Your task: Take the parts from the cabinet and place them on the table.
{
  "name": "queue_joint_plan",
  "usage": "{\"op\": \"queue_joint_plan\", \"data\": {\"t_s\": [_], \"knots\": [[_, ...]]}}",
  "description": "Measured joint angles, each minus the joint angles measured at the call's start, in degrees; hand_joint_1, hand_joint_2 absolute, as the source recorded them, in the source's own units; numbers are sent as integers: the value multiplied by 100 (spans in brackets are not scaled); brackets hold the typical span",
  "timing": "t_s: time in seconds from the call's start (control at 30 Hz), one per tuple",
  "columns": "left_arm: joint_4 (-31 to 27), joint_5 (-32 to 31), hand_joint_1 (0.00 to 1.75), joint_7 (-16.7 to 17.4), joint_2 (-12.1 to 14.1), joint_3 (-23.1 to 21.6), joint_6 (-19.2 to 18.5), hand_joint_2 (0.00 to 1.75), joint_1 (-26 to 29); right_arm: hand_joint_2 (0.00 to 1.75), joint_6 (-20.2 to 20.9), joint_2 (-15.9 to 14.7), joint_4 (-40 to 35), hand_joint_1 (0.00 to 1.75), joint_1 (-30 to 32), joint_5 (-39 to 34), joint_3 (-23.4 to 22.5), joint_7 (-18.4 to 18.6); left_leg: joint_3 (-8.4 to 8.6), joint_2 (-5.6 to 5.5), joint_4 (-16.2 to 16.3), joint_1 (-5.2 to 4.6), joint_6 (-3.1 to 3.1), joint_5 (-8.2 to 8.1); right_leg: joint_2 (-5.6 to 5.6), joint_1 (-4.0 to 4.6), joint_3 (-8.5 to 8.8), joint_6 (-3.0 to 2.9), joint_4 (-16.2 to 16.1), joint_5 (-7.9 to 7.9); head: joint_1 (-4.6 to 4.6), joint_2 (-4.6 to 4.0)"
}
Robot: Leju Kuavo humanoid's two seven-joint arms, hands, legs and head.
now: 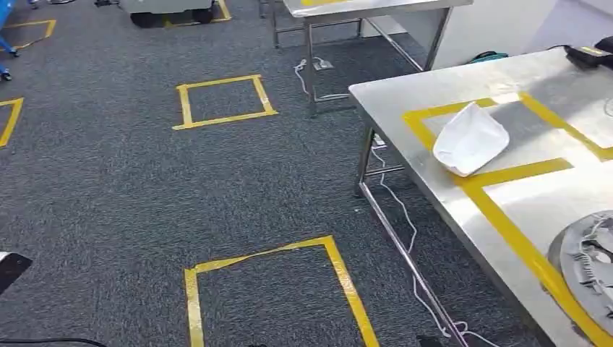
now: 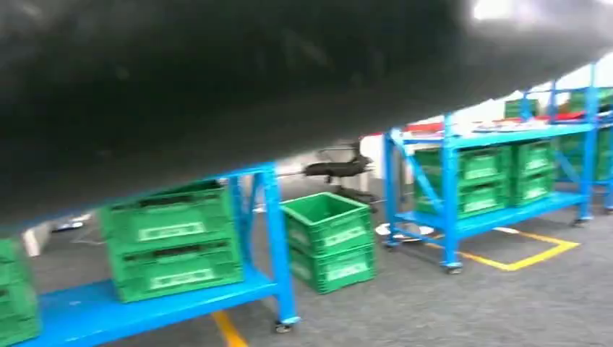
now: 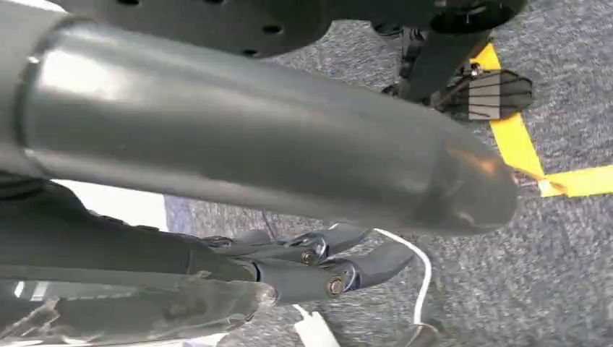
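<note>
Green crates (image 2: pixel 172 249) on blue racks (image 2: pixel 452 188)

steel table (image 1: pixel 405 94), white part (image 1: pixel 470 139), grey part (image 1: pixel 587 264)

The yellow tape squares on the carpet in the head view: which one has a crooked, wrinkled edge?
The nearest square, at the bottom of the view. Its far edge bends and wrinkles, while the square farther away has straight, tidy edges.

A: Right hand (image 3: pixel 289 267) hardware?
B: Thick glossy grey thumb, rounded tip. Darker metallic fingers (image 3: pixel 361 264) with brass-coloured pivot screws.
A: Anything else?
B: Dark plate with round holes. Left wrist view was a blurred black surface.
</note>
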Motion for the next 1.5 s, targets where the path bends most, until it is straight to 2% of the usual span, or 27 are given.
{"op": "queue_joint_plan", "data": {"t_s": [0.07, 0.1, 0.13, 0.17, 0.27, 0.3, 0.37, 0.43, 0.47, 0.5, 0.57, 0.6, 0.63, 0.67, 0.77, 0.8, 0.83, 0.87, 0.93, 0.97, 1.0, 1.03, 1.13, 1.17, 1.2, 1.27, 1.5], "knots": [[0, 7, 0, 4, 2, -2, 0, 0, 0, 0, 0, 0, 0, 0, -10, 9, 0, 0, 431, 63, -780, -1, 7, 431, -144, 0, 9, 11, 0, -8, 0, 0], [-6, 6, 0, 4, 6, -2, 0, 0, 0, 0, 0, 0, 0, 0, -15, 15, 0, 0, 734, 209, -1310, -1, 14, 635, -205, 0, 22, 25, 1, -17, -2, 0], [-9, 9, 0, 4, 7, -7, 0, 0, -5, 0, 0, -2, -2, 0, -17, 20, 0, 0, 924, 498, -1638, -24, 6, 647, -251, 31, 21, 56, 11, -32, -4, 0], [-11, 15, 0, 4, 15, -15, 4, 0, -24, 0, -2, -2, -2, 0, -21, 22, 0, 0, 927, 441, -1738, -50, 61, 641, -299, 73, 4, 95, 67, -65, -1, 0], [-11, 44, 0, 4, 17, 2, 15, 0, 28, 0, -4, -2, -4, 0, -22, 37, 0, 0, 869, 263, -1716, -81, 161, 654, -483, 56, 49, 160, 10, -55, 13, 0], [-13, 59, 0, 4, 20, 9, 22, 0, 29, 0, -4, -2, -4, 0, -25, 35, 0, 0, 888, 186, -1750, -37, 219, 690, -486, 40, -12, 208, 34, -106, 4, 0], [-13, 78, 0, -2, 22, 15, 39, 0, 18, 0, -13, -2, -7, 0, -39, 33, 0, 0, 881, 101, -1750, -25, 251, 694, -34, 11, -192, 259, 525, -429, 42, 0], [-13, 76, 0, -20, 4, 2, 42, 0, 16, 0, -11, -2, -4, 0, -27, 20, 0, 0, 861, -6, -1749, -25, 283, 704, 143, 8, -648, 279, 1490, -830, 59, 0], [-13, 76, 0, -20, -7, 2, 42, 0, 20, 0, -11, -2, -7, 0, -19, 17, 0, 0, 859, -75, -1748, -30, 285, 706, 171, 9, -815, 278, 1800, -899, 57, 0], [-13, 76, 0, -22, -11, 2, 42, 0, 24, 0, -9, -2, -4, 0, -7, 15, 0, 0, 862, -151, -1746, -31, 284, 707, 181, 9, -842, 269, 1817, -821, 59, 0], [-13, 76, 0, -22, -15, 2, 42, 0, 24, 0, -9, -2, -7, 0, -3, 11, 0, 7, 872, -304, -1743, -25, 277, 711, 216, 2, -544, 245, 1143, -356, 57, 0], [-13, 74, 0, -20, -15, 2, 42, 0, 23, 0, -9, -2, -7, 0, -11, 11, 0, 7, 879, -371, -1740, -14, 269, 712, 317, -14, -300, 241, 632, -101, 57, 0], [-13, 74, 0, -22, -15, 2, 42, 0, 22, 0, -9, -2, -7, 0, -13, 11, 0, 7, 870, -435, -1738, -7, 239, 715, 612, -55, -112, 252, 213, 22, 61, 0], [-13, 74, 0, -20, -13, 2, 42, 0, 7, 0, -4, 0, -4, 0, -14, 11, 0, 7, 831, -498, -1683, -36, 204, 711, 735, -90, -50, 241, 36, -45, 48, 0], [-13, 72, 0, -22, -15, 9, 42, 0, 37, 0, -9, -2, -7, 0, -18, 9, 0, 13, 771, -662, -1751, 22, 78, 800, 576, -24, -29, 177, 104, -27, 50, 0], [-13, 72, 0, -22, -11, 9, 42, 0, 48, 0, -9, -2, -7, 0, -17, 7, -4, 13, 760, -671, -1745, 26, 60, 790, 519, -52, -20, 122, 46, 7, 48, 0], [-13, 72, 0, -22, -13, 9, 44, 0, 56, 0, 0, -2, -7, 0, -25, -4, -4, 5, 717, -298, -1639, -16, 50, 681, 467, -49, -2, 81, 26, 29, 31, 0], [-13, 68, 0, -26, -11, 7, 44, 0, 27, 0, 13, -2, -7, 0, -23, -40, -4, -31, 575, -108, -1320, -33, 34, 463, 413, -39, -6, 45, 24, 32, 2, 0], [-9, 65, 0, -61, -24, -9, 33, 0, 16, 0, 91, -2, -7, 0, -10, -90, -9, -85, 162, -2, -399, -32, 18, 25, 311, -20, -23, 25, 24, 26, 4, 0], [-4, 65, 0, -83, -31, -13, 26, 0, 26, 0, 118, -2, -7, 0, -6, -98, -13, -92, -7, 0, -15, -32, 15, -102, 260, -19, -32, 23, 24, 25, 4, 0], [2, 66, 0, -92, -35, -17, 22, 0, 28, 0, 144, -2, -7, 0, -5, -105, -15, -100, -42, 1, 77, -31, 16, -80, 228, -18, -34, 23, 25, 25, 2, 0], [4, 66, 0, -100, -35, -22, 22, 0, 28, 0, 186, -2, -7, 0, -7, -122, -15, -127, 56, 1, -73, -31, 17, 61, 199, -18, -34, 23, 25, 25, 4, 0], [4, 63, 0, -118, -26, -26, 28, 0, 27, 0, 249, -2, -7, 0, -24, -160, -17, -181, 836, 55, -1466, -30, 42, 693, 151, -18, -8, 42, 27, 18, 2, 0], [4, 63, 0, -125, -22, -26, 31, 0, 18, 0, 262, -2, -7, 0, -29, -171, -20, -188, 952, 88, -1697, -54, 55, 628, 145, 31, -34, 77, 59, 3, -2, 0], [4, 61, 0, -138, -17, -28, 37, 0, 16, 0, 275, -2, -7, 0, -36, -173, -26, -186, 940, 72, -1734, -35, 100, 636, 145, 39, -64, 95, 73, 5, 17, 0], [4, 57, 0, -162, -20, -28, 39, 0, 33, 0, 275, -4, -7, 0, -30, -173, -37, -173, 928, 68, -1751, -40, 73, 652, 146, 59, -76, -63, 65, 14, 22, 0], [20, 74, 0, -216, -20, -33, 42, 0, 30, 0, 273, -2, -7, 0, -28, -168, -39, -157, 916, 68, -1745, -79, 152, 656, 150, 24, -43, 84, -26, 84, 22, 0]]}}
